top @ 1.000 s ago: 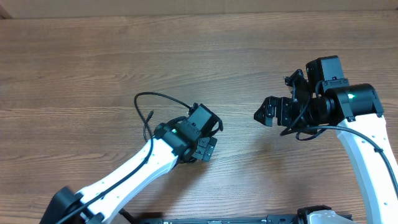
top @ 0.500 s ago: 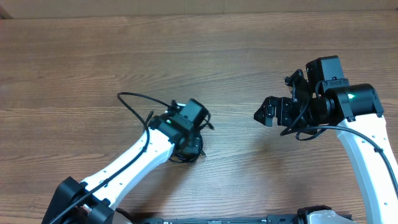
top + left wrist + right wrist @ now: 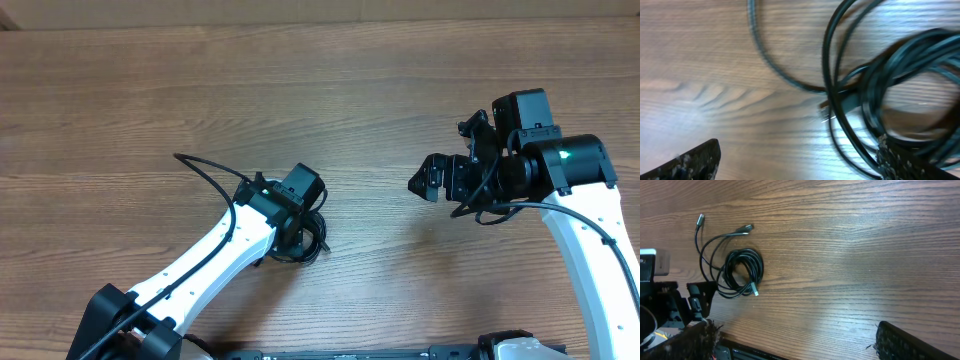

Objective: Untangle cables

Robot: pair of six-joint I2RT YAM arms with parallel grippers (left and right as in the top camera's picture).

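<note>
Overhead view: left gripper point(image 3: 297, 232) spread over coiled cables point(image 3: 312, 243)

The left gripper's jaws stand wide above the black coil on the wooden table point(image 3: 300, 80), gripping nothing. Well apart, the right gripper point(image 3: 428, 180) hangs open and empty. Two silver-tipped plug ends point(image 3: 701, 218) trail from the coil.

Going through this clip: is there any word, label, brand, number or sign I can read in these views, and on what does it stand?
None can be read.
Left gripper, right gripper: no writing shows.
Cables and table: no writing shows.
Green light on the right arm: a plain lamp, no text.
Pale patch at the left edge of the right wrist view: too blurred to tell if it carries print.
</note>
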